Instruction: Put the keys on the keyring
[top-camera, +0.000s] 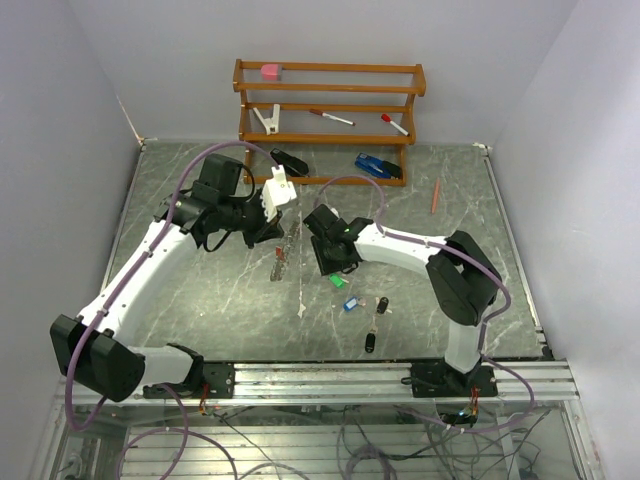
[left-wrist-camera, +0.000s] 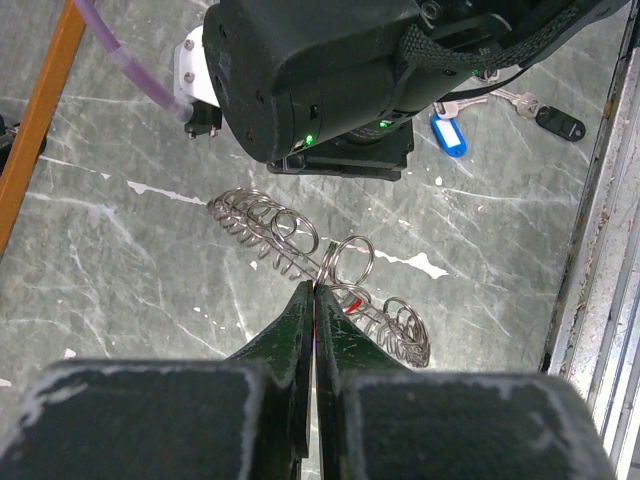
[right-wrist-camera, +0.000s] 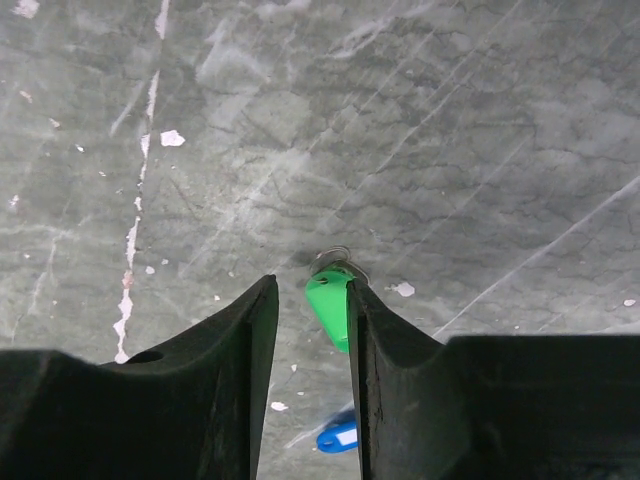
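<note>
Grey marbled surface (top-camera: 200, 310), white walls, wooden rack (top-camera: 330, 68) at the back edge, nothing on it needed here. Your left tool (left-wrist-camera: 314, 290) is clenched on the keyring (left-wrist-camera: 270, 230), pinching its rim at about mid-length right beside the red tag (left-wrist-camera: 350, 303). My read is that this grip pins the ring and presents it toward the other arm, so a key can be brought to it. I can't tell whether the ring is lifted or resting on the surface. Your right tool (right-wrist-camera: 310, 285) is released, jaws spread and straddling the green key (right-wrist-camera: 330, 310), whose head sits close against the right-hand finger and is not yet squeezed. That looks like a pre-grasp on the key nearest the ring. The blue key (right-wrist-camera: 340, 437) lies just in front of it. A black key (top-camera: 383, 305) and a second black key (top-camera: 370, 342) sit further toward the arm bases, all loose on the surface and none threaded. The ring is around mid-surface between the two wrists, just left of your right tool. It looks silvery, and in the left wrist view it reads as a diagonal run of small overlapping wire loops, hence the jagged edge. Its hollow centre doesn't show from this angle. The green key has a flat plastic head with a small metal loop at its far end.
</note>
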